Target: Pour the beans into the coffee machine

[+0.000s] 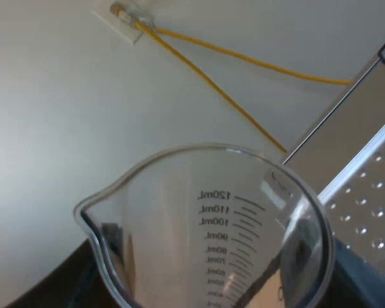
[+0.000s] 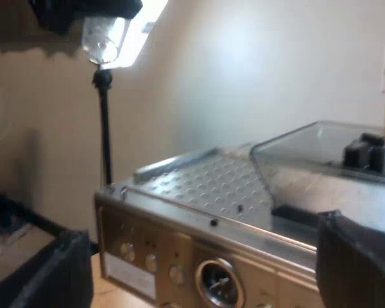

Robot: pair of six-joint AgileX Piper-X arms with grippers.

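Left wrist view: measuring glass clamped between fingers of left gripper, held up just beside top plate of espresso machine, spout turned away from machine. No beans on visible upper wall; base hidden, so cannot tell if loaded or emptied.

Right wrist view: right gripper facing machine's front, jaws apart, nothing between. Bean hopper on machine's top, contents unclear.

Judgement: pour not confirmed; glass not yet over hopper.
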